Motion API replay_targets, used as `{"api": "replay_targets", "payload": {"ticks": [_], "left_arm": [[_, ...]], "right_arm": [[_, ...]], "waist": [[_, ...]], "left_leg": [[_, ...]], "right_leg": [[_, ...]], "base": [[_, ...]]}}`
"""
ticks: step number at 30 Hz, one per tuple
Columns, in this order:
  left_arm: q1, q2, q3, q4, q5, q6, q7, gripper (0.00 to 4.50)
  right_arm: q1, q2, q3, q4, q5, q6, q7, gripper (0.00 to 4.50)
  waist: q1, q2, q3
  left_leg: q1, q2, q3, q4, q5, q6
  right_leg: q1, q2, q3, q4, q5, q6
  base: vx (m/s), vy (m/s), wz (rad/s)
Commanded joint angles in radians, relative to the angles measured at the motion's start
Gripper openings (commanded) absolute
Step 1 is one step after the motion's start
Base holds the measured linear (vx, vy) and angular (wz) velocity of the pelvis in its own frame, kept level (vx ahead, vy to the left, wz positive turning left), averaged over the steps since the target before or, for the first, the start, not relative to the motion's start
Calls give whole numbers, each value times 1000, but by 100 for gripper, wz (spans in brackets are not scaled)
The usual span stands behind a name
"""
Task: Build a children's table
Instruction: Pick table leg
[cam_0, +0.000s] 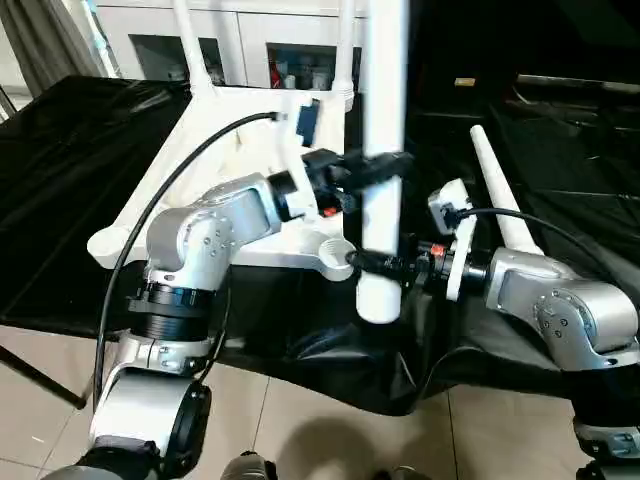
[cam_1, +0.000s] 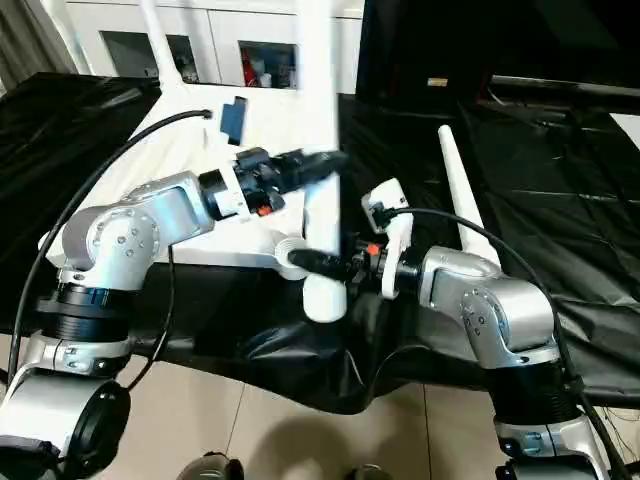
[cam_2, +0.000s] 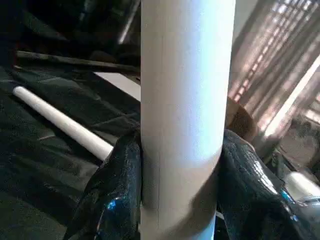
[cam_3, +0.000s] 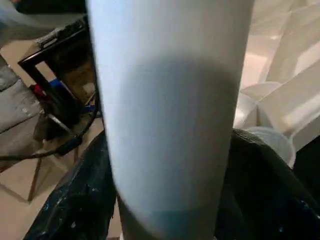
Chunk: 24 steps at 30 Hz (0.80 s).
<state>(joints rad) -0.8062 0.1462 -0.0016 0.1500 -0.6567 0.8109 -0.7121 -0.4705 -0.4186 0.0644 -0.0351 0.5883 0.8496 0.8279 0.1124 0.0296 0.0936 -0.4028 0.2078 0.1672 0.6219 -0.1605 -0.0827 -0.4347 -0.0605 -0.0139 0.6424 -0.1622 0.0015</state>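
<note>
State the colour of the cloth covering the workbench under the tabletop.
Black; the cloth shows best in the left eye view, spread beneath the white tabletop.

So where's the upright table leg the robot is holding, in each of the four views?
Left eye view: upright leg, centre, running from the top edge down to the left gripper and right gripper.
Right eye view: centre-left, blurred, just right of the corner socket.
Left wrist view: vertical through the middle.
Right wrist view: vertical, very close.
Shared landmark: the loose leg lying on the black cloth, also in the left wrist view.
</note>
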Motion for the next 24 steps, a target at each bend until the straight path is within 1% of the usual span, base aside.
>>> {"api": "replay_targets", "payload": {"ticks": [1, 5, 10, 13, 16, 24], "left_arm": [[0, 11, -10, -27, 5, 6, -15, 180], [2, 19, -20, -32, 7, 4, -31, 180], [4, 28, -30, -35, 15, -3, -40, 180], [4, 29, -30, -35, 16, -3, -41, 180], [2, 30, -36, -36, 18, -8, -47, 180], [6, 36, -43, -43, 15, -5, -60, 180]], "right_arm": [[-24, -18, 6, 2, 14, 22, 20, 321], [-27, -25, 6, 4, 23, 43, 37, 321], [-30, -25, -3, 10, 43, 77, 40, 321], [-31, -25, -4, 12, 44, 80, 40, 321], [-35, -23, -9, 19, 48, 94, 45, 321], [-38, -14, -14, 29, 57, 101, 34, 321]], "waist": [[2, -9, -106], [3, -8, -106], [2, -6, -107], [3, -8, -107], [4, -5, -108], [4, -6, -108]], "left_leg": [[15, -7, 6, -56, -146, 4], [14, -8, 6, -55, -143, 2], [16, -6, 5, -56, -152, -3], [14, -7, 5, -55, -146, -3], [14, -8, 5, -55, -140, -2], [13, -8, 5, -55, -138, -3]], "right_leg": [[71, -40, 17, -83, -223, -184], [70, -40, 17, -84, -231, -179], [69, -40, 15, -84, -242, -179], [70, -40, 16, -84, -235, -179], [70, -39, 16, -82, -229, -181], [71, -40, 16, -83, -233, -177]], "base": [[0, 0, 0], [0, 0, 0], [0, 0, 0], [0, 0, 0], [0, 0, 0], [0, 0, 0]]}}
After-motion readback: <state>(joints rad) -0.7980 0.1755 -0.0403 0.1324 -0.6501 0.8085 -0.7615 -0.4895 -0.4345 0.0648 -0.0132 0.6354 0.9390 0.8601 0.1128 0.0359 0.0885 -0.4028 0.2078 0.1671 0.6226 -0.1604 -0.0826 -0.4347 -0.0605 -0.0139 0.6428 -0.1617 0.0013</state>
